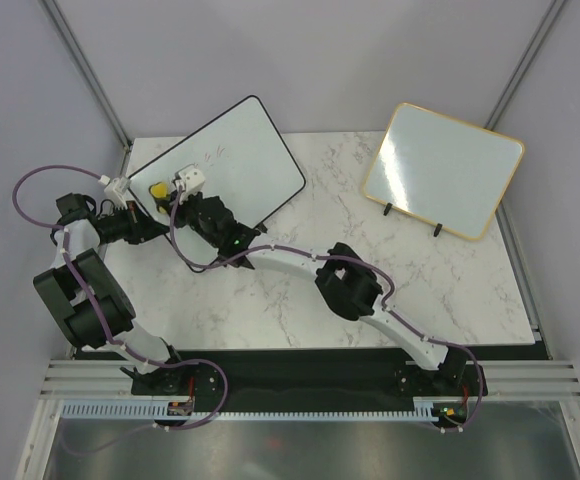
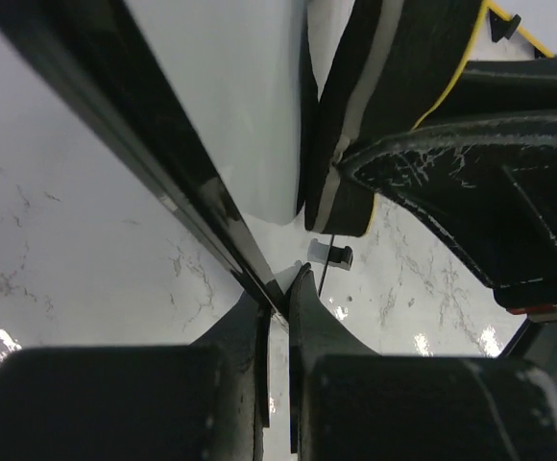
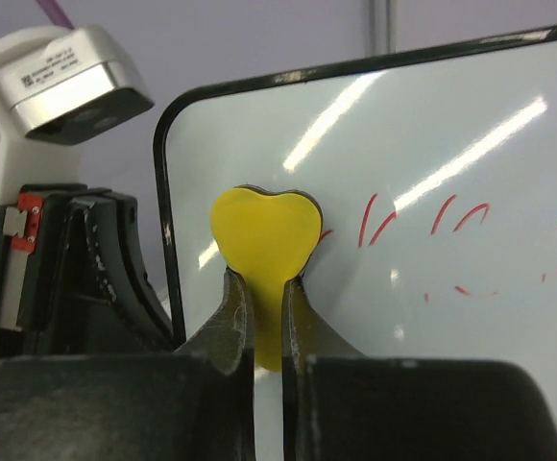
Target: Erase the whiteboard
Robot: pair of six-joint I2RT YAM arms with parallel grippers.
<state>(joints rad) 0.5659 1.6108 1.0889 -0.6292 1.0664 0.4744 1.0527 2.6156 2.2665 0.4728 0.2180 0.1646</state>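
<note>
The black-framed whiteboard [image 1: 240, 160] stands tilted at the back left, with faint red marks [image 1: 213, 155] near its upper left. My left gripper [image 1: 156, 229] is shut on the board's lower left frame edge; in the left wrist view its tips [image 2: 278, 293] pinch the black frame [image 2: 163, 163]. My right gripper [image 1: 170, 195] is shut on a yellow heart-shaped eraser [image 1: 157, 189]. In the right wrist view the gripper [image 3: 267, 283] holds the eraser [image 3: 264, 235] against the board [image 3: 432, 317], left of the red strokes [image 3: 451, 216]. The eraser also shows edge-on in the left wrist view [image 2: 355, 125].
A gold-framed white board [image 1: 440, 170] stands on black feet at the back right. The marble table [image 1: 370, 300] lies between the arms and the boards. Grey walls close in on both sides. The left wrist camera housing [image 3: 67, 82] sits close beside the eraser.
</note>
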